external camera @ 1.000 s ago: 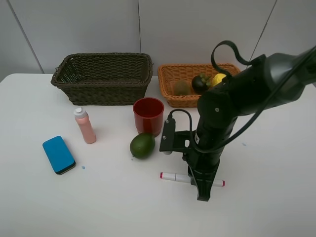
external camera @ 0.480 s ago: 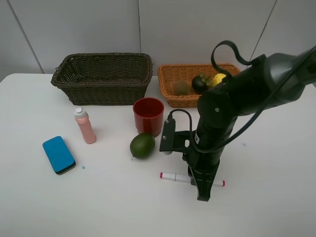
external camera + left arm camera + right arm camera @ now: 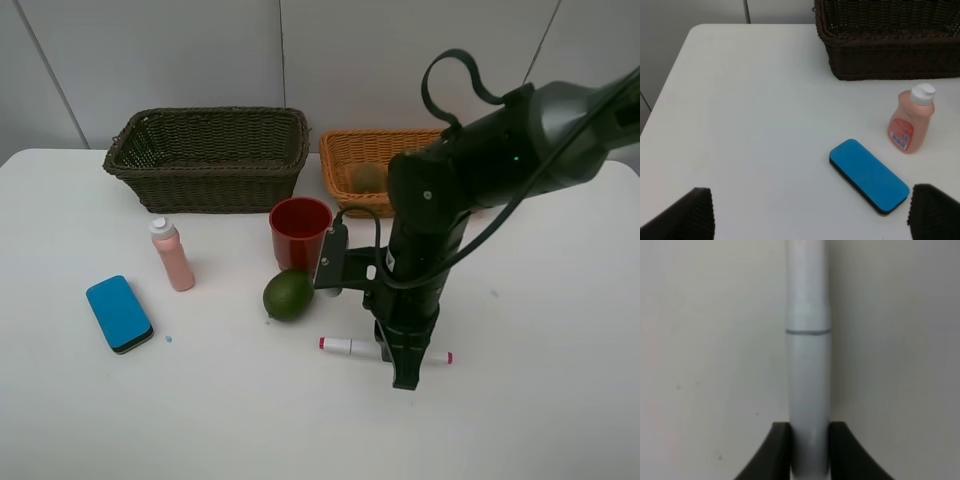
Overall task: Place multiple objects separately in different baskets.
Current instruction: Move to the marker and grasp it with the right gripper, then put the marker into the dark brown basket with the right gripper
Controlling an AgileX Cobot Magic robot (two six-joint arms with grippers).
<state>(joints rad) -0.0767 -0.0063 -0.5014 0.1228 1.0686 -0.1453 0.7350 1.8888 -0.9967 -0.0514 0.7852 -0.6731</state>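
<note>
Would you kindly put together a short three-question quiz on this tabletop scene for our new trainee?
1. True or false: the right gripper is shut on the white marker.
2. Which item lies nearest the red cup? A) blue eraser B) green fruit C) pink bottle
3. Fill in: the brown kiwi lies in the ___ basket.

Key: 1 true; 2 B; 3 orange, meaning the light orange basket.
</note>
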